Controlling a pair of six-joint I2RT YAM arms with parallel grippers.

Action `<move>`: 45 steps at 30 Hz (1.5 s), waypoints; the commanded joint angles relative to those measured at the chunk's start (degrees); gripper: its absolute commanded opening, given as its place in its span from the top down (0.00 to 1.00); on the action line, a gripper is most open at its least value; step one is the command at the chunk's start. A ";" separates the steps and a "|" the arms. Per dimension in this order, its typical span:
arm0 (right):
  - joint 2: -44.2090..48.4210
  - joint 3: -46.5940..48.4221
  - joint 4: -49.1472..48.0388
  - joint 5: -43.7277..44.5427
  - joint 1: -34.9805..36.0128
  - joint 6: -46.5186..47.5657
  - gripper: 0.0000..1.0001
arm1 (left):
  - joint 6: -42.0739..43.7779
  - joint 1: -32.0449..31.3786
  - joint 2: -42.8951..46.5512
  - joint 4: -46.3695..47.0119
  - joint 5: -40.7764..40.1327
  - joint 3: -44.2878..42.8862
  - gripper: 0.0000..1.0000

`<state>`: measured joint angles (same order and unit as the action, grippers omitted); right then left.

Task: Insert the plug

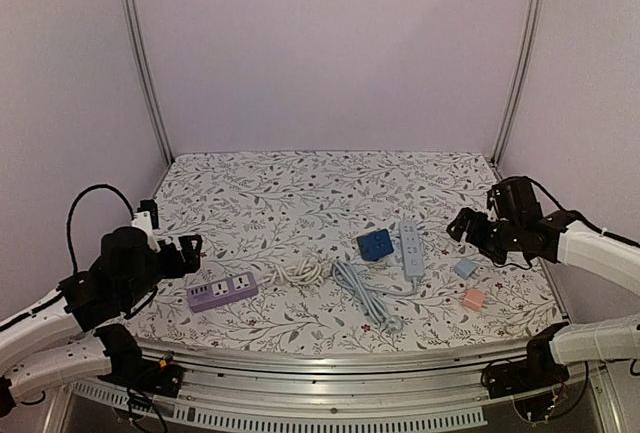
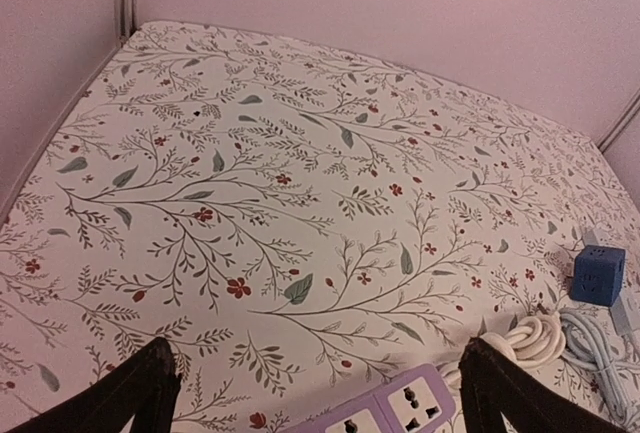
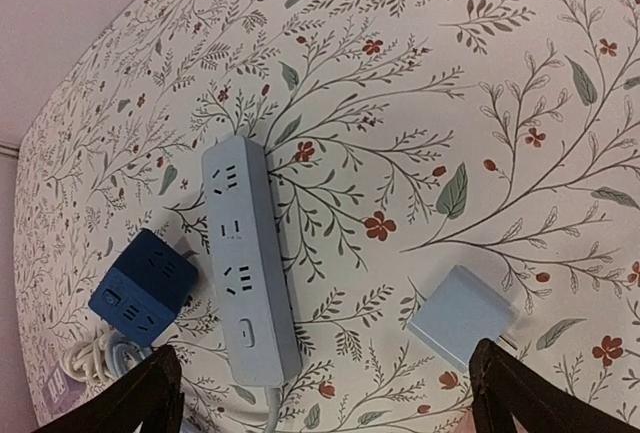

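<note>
Top view: left end effector hovers just behind the purple strip at the left of the bench. Right end effector hangs over the right side, near the light-blue plug and just right of the grey strip. A pink plug sits closer to the front edge. Can't read either jaw gap from up here.

Left wrist view: left end effector is spread wide and carries nothing. The purple strip pokes in at the bottom edge, nearer the right-hand finger. Blue cube socket is far off to the right.

Right wrist view: right end effector is spread wide and empty. The light-blue plug lies flat on the bench, off-centre, close to the finger at frame right. The grey strip is left of centre, sockets up and apart from the plug, with the blue cube socket just beside it.

My read: the step in hand is grasping the light-blue plug. Shift over until it sits centred between the fingers, drop straight down and pinch the flat sides, leaving the prongs clear. The prongs are too small to confirm which way they point. The grey strip looks like the nearest target and may need bracing.
</note>
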<state>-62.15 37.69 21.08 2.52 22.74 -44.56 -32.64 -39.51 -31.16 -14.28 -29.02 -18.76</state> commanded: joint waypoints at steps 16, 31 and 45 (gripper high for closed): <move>-19.20 2.21 6.47 9.73 2.01 -3.99 0.01 | -0.80 -4.17 -0.81 -1.22 -6.92 -0.22 0.00; -21.75 3.14 5.80 10.13 2.03 -3.62 0.26 | -1.11 -5.29 -0.90 -1.62 -8.49 -0.31 0.01; -24.67 3.89 4.72 10.94 1.99 -3.39 0.32 | -1.24 -5.93 -0.93 -1.74 -9.35 -0.40 0.00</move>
<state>-85.49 40.42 26.55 12.25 24.38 -48.36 -33.28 -44.36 -31.88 -14.94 -37.28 -18.76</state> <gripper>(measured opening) 0.709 0.995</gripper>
